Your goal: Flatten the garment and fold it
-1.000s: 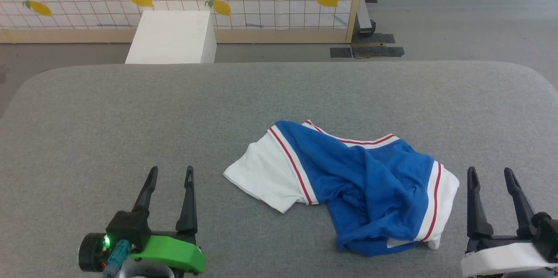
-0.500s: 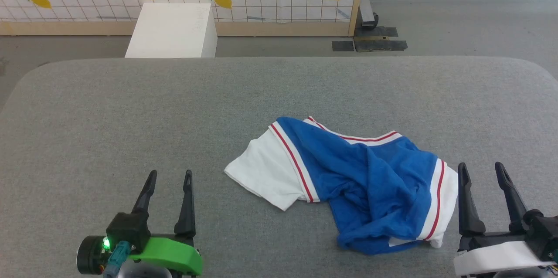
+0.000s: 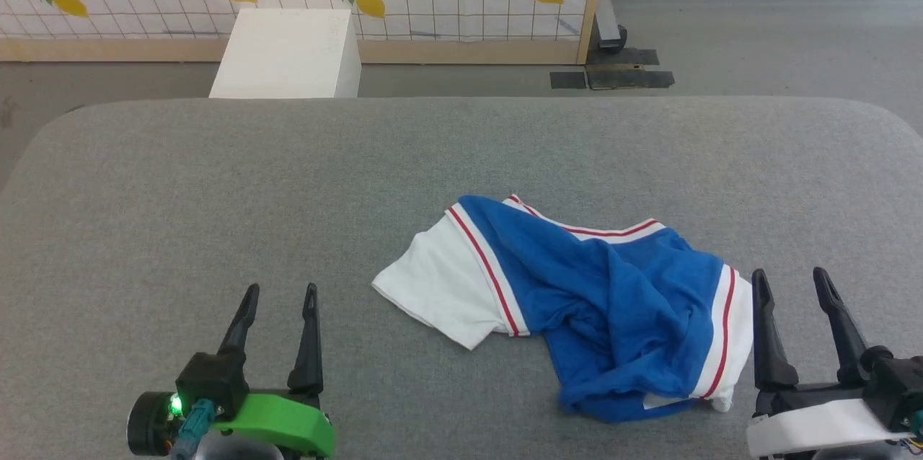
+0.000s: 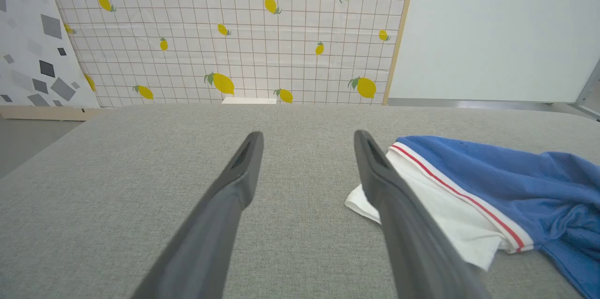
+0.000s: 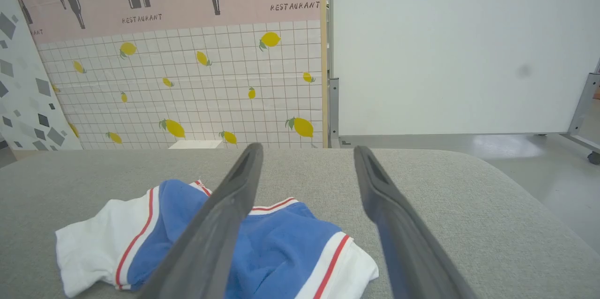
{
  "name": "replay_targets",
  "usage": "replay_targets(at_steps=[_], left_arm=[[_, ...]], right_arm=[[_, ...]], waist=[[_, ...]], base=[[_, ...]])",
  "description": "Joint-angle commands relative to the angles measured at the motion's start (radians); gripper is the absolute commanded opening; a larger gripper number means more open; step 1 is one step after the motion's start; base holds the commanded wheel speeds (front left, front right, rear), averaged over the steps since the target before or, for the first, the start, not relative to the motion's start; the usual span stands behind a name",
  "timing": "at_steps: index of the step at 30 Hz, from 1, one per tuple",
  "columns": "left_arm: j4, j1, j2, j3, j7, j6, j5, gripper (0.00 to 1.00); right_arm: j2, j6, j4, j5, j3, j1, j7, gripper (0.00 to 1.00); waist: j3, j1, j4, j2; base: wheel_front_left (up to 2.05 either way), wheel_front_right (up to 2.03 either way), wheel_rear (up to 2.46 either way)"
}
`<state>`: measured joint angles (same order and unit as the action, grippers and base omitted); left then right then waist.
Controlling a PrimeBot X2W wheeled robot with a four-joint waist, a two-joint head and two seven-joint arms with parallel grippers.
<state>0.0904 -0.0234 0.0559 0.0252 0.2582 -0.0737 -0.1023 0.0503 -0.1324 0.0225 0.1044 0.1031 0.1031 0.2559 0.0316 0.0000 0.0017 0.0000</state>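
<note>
Between the left pincer [image 3: 282, 288] and the right pincer [image 3: 789, 274], the crumpled shirt [image 3: 613, 301] lies on the grey counter [image 3: 216, 193]. Both pincers gape wide and empty. One white sleeve sits just beside the right pincer, the other apart from the left.

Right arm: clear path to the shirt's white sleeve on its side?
Probably yes. The right gripper stands open right beside that white sleeve of the shirt, with nothing between them on the table.

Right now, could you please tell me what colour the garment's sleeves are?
White sleeves, with thin red stripe trim; clearest in the head view.
</note>
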Motion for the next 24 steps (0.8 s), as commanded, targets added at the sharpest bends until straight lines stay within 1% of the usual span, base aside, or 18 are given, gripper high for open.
replay_targets(at_steps=[1, 4, 6, 8, 11, 13, 14, 17, 19, 21, 24], left_arm=[[0.006, -0.002, -0.006, -0.003, 0.004, -0.001, 0.001, 1.00], [0.017, 0.025, -0.006, -0.020, 0.004, -0.004, 0.001, 1.00], [0.024, 0.060, -0.004, -0.025, 0.004, -0.012, 0.006, 1.00], [0.042, 0.110, 0.010, -0.017, 0.004, -0.026, 0.016, 1.00], [0.107, 0.190, 0.042, 0.017, 0.004, -0.042, 0.026, 1.00], [0.173, 0.259, 0.070, 0.058, 0.000, -0.049, 0.034, 1.00], [0.212, 0.301, 0.086, 0.082, -0.020, -0.052, 0.033, 1.00], [0.299, 0.417, 0.117, 0.157, -0.115, -0.056, -0.005, 1.00], [0.343, 0.493, 0.143, 0.235, -0.202, -0.056, -0.070, 1.00], [0.380, 0.561, 0.178, 0.319, -0.301, -0.057, -0.146, 1.00], [0.430, 0.647, 0.228, 0.445, -0.489, -0.057, -0.306, 1.00]], right_arm=[[0.000, 0.002, 0.003, -0.009, -0.003, 0.005, 0.006, 1.00], [0.000, 0.002, 0.004, -0.010, -0.003, 0.000, 0.006, 1.00], [0.000, 0.002, 0.003, -0.010, -0.002, -0.002, 0.006, 1.00], [0.000, 0.002, 0.001, -0.010, -0.001, -0.004, 0.006, 1.00], [0.000, 0.002, 0.000, -0.010, -0.003, -0.006, 0.006, 1.00], [0.000, 0.002, 0.001, -0.010, -0.004, -0.008, 0.006, 1.00], [0.000, 0.002, 0.002, -0.010, -0.004, -0.010, 0.006, 1.00], [0.000, 0.002, 0.005, -0.010, -0.007, -0.016, 0.006, 1.00], [0.000, 0.002, 0.007, -0.010, -0.009, -0.019, 0.006, 1.00], [0.000, 0.002, 0.009, -0.009, -0.011, -0.020, 0.006, 1.00], [0.000, 0.002, 0.012, -0.009, -0.016, -0.028, 0.006, 1.00]], waist=[[0.001, 0.0000, -0.002, 0.0000], [0.002, 0.0000, -0.003, 0.0000], [0.003, 0.0000, -0.003, 0.0000], [0.003, 0.0000, -0.003, 0.0000], [0.005, 0.0000, -0.003, 0.0000], [0.008, 0.0000, -0.003, 0.0000], [0.010, 0.0000, -0.003, 0.0000], [0.020, 0.0000, -0.008, 0.0000], [0.026, 0.0000, -0.013, 0.0000], [0.033, 0.0000, -0.018, 0.0000], [0.053, 0.0000, -0.031, 0.0000]], base=[[0.00, 0.00, 0.00], [0.00, 0.00, 0.00], [0.00, 0.00, 0.00], [0.00, 0.00, 0.00], [0.00, 0.00, 0.00], [0.00, 0.00, 0.00], [0.00, 0.00, 0.00], [0.00, 0.00, 0.00], [0.00, 0.00, 0.00], [0.00, 0.00, 0.00], [0.00, 0.00, 0.00]])
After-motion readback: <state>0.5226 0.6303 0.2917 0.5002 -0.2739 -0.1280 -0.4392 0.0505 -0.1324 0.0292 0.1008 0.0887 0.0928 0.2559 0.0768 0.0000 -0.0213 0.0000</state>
